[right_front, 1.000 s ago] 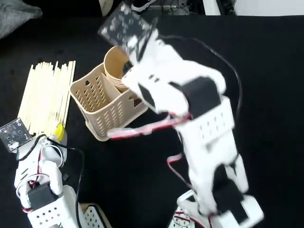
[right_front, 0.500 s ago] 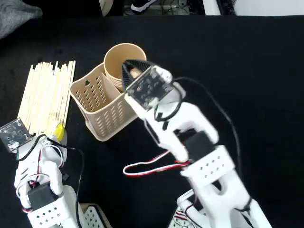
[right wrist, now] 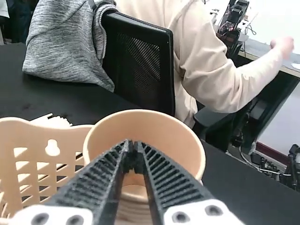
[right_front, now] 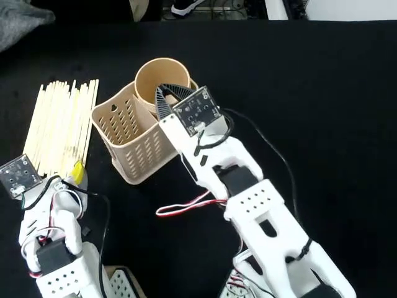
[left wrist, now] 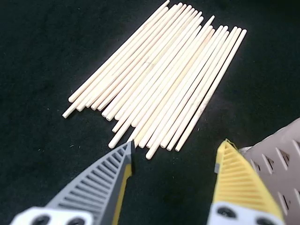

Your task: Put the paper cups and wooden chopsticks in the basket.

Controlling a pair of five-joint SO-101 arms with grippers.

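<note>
The right arm has swung back off the basket (right_front: pixel 133 146) and is still moving. A second ago it was a blur sprawled right across it, and now its right claw (right wrist: pixel 131 143) sits at the mouth of the paper cups (right_front: pixel 162 71). That claw is pinched, tips meeting, with nothing I can see between them. The cups are nested as a stack and standing in the basket's far compartment, so that half of the job looks done.

The wooden chopsticks (left wrist: pixel 164 89) all lie flat on the worktop (right_front: pixel 322 93), a loose raft just beside the basket. The left claw (left wrist: pixel 177 144) hangs over their near ends, spread wide and carrying nothing.

So the chopsticks are the step in hand, I'd say, and here's how to play it. The right arm wants to come straight up from the cup mouth. Any sideways drag on that rim could tip the stack or shove the basket into the sticks.

The left claw should drop squarely across the bundle, not along it, and bite further in from the ends so the sticks don't seesaw. A modest bunch is better than the whole raft, because round sticks will roll and squirt out of an overfull pinch. Then lift them level, turn them upright and feed them into the free compartment beside the cups.
</note>
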